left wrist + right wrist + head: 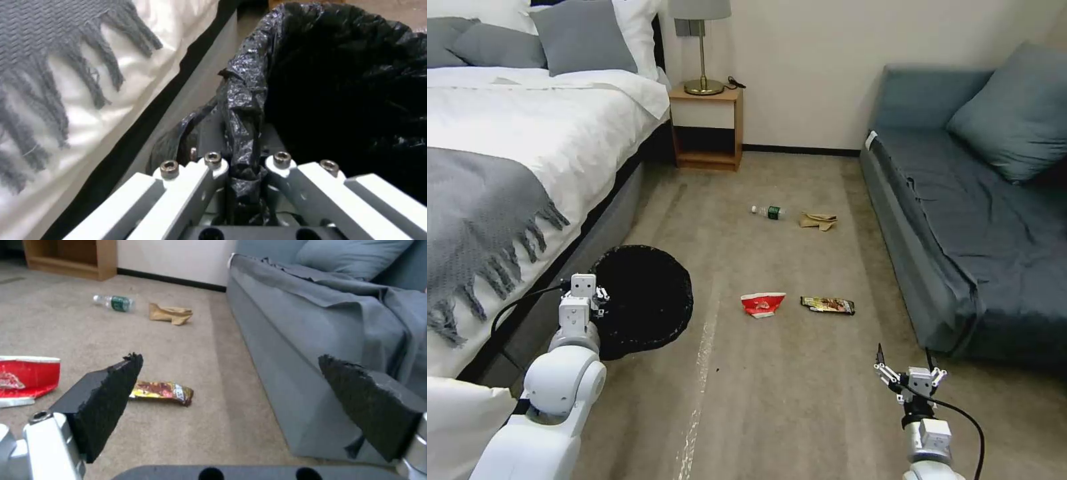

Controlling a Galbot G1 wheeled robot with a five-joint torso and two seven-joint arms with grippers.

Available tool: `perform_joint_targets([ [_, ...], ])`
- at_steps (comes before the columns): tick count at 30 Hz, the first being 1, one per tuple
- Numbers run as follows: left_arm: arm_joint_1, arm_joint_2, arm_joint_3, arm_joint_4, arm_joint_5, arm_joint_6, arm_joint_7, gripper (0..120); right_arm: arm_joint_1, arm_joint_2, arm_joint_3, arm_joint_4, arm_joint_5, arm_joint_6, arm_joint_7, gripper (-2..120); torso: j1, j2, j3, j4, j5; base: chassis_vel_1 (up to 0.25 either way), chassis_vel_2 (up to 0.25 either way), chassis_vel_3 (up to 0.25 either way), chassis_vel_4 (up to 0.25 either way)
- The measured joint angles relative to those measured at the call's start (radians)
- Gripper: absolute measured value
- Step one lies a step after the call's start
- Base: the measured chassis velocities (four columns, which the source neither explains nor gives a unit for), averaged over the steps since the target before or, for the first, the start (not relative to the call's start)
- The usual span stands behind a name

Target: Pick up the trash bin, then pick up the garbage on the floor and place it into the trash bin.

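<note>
The trash bin point(647, 307), lined with a crinkled black bag, is beside the bed at the left. My left gripper point(602, 297) is shut on its bagged rim point(245, 110), the black plastic pinched between the fingers. Garbage lies on the carpet: a red-white wrapper point(762, 304) point(26, 376), a brown-gold snack wrapper point(828, 305) point(162, 391), a clear bottle with a green label point(769, 212) point(114, 302) and crumpled tan paper point(818, 221) point(170, 313). My right gripper point(905, 357) point(230, 358) hangs open above the floor, short of the snack wrapper, holding nothing.
A bed point(527, 147) with a fringed grey throw runs along the left. A blue-grey sofa point(974, 220) lines the right. A wooden nightstand point(706, 127) with a lamp stands against the far wall. Carpet lies between bed and sofa.
</note>
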Motion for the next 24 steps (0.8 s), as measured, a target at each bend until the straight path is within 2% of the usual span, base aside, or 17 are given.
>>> perform_joint_targets([
  [24,0.02,-0.003,-0.001,-0.013,0.005,-0.004,0.002,4,-0.012,0.007,0.008,-0.018,0.001,0.031,-0.022,100,0.0,0.0,0.0,0.0,0.0,-0.111,0.108,0.107,-0.113],
])
